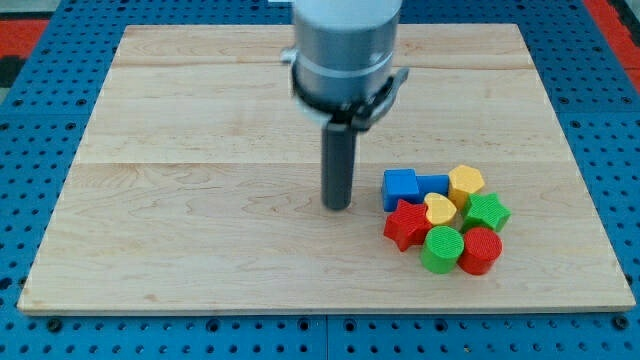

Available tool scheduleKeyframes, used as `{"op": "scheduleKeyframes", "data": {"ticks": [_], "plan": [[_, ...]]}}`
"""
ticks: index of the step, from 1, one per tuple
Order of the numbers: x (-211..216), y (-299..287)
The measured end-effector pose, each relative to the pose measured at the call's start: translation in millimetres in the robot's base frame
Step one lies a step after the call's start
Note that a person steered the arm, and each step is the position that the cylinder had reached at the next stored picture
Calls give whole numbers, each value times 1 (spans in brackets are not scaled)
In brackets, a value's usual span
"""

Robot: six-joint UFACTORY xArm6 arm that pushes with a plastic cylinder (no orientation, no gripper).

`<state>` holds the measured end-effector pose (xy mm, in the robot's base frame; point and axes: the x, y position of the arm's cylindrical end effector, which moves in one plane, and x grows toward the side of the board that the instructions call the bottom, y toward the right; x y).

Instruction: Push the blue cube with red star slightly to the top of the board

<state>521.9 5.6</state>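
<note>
The blue cube [400, 186] sits at the left top of a tight cluster of blocks, at the view's right of centre. The red star [406, 224] lies just below it, touching. My tip [337, 206] rests on the wooden board [200, 200], a short way to the view's left of the blue cube and red star, apart from both. The rod rises from the tip to the grey arm body at the view's top.
The cluster also holds a second blue block [434, 185], a yellow hexagon [466, 183], a small yellow heart-like block [440, 209], a green star [487, 211], a green cylinder [441, 249] and a red cylinder [481, 250]. A blue pegboard [30, 120] surrounds the board.
</note>
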Motion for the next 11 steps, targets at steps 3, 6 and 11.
{"op": "scheduleKeyframes", "data": {"ticks": [3, 6, 11], "plan": [[80, 87], [44, 96], [-61, 81]]}}
